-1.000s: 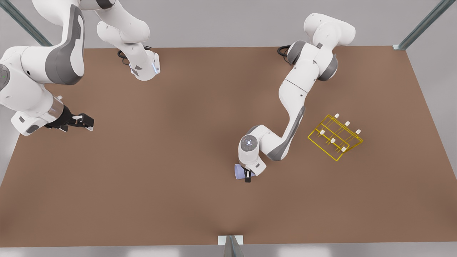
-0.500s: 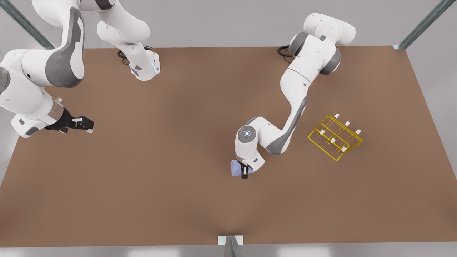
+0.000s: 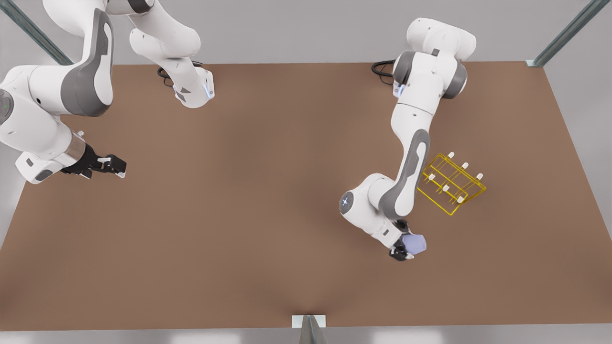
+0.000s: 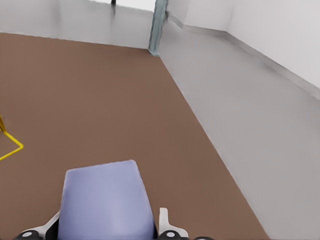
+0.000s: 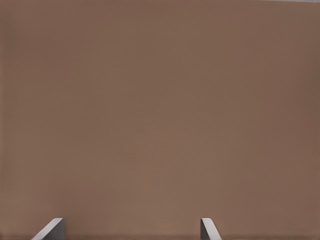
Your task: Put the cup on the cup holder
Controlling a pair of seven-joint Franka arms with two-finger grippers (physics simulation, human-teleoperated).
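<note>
The lavender-blue cup (image 3: pixel 415 243) hangs above the table, tipped on its side, with my left gripper (image 3: pixel 404 250) shut on it. It sits a little in front of the yellow wire cup holder (image 3: pixel 449 184), toward the table's near edge. In the left wrist view the cup (image 4: pixel 104 197) sits between the two fingers of the left gripper (image 4: pixel 107 224), and a yellow corner of the cup holder (image 4: pixel 11 146) shows at the edge. My right gripper (image 3: pixel 116 167) waits open over the table at the front view's left, and its open fingers (image 5: pixel 52 228) frame bare brown table.
The brown table (image 3: pixel 248 215) ends at a grey floor beyond the cup, and its edge (image 4: pixel 200 125) runs close by in the left wrist view. Metal frame posts (image 3: pixel 564 36) stand at the corners. The left arm's elbow (image 3: pixel 404 191) hangs beside the holder.
My left arm has swung the cup from the table's middle toward the front view's right, ending in front of the cup holder. The right arm has barely shifted.
</note>
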